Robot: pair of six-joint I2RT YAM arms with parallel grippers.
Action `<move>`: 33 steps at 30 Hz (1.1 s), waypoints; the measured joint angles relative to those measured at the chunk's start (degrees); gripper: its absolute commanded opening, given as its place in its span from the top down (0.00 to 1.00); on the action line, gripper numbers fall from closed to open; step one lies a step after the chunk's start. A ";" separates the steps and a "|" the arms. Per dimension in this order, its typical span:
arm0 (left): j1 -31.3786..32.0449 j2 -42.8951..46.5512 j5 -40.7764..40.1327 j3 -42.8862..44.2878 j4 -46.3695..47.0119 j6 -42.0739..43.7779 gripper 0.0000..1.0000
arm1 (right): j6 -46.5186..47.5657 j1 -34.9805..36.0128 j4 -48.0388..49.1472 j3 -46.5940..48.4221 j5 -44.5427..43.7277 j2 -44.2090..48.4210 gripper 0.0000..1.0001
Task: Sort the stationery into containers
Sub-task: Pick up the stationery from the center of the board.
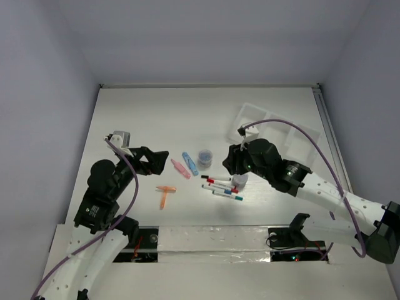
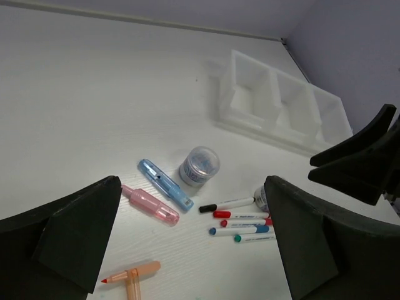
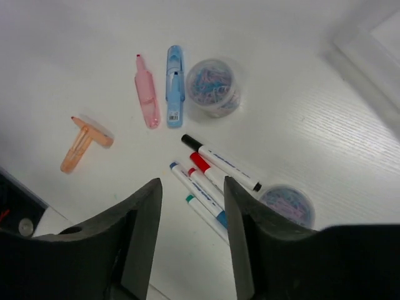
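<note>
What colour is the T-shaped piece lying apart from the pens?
Orange, slightly translucent. The piece shows best in the right wrist view.

A lab test cell: white table (image 1: 156,112) boxed by blank walls (image 1: 50,94)

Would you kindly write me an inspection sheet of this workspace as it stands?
Surface: white table, no spills seen.
Job's things: five pens side by side; clip tub beside the blue piece; second clip tub at the pens' ends; pink piece; orange piece lying apart; three-compartment tray, nothing seen inside.
Clutter: nothing seen.
Grippers: left gripper open, holding nothing; right gripper partly open and closing above the pens, holding nothing.
Cables: purple cable arches over the right arm; second purple cable follows the left arm.
Surroundings: plain walls; tape strip at the near edge.
</note>
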State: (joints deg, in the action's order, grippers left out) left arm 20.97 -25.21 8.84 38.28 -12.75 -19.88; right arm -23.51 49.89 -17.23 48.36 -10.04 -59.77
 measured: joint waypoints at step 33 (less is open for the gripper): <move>-0.87 3.17 0.13 -0.35 1.31 -1.22 0.23 | 4.20 0.00 4.15 20.90 -2.47 -45.35 0.02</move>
State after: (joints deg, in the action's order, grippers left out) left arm 20.10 -22.04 8.97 37.93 -11.44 -21.10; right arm -19.31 49.89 -13.08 69.25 -12.51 -105.12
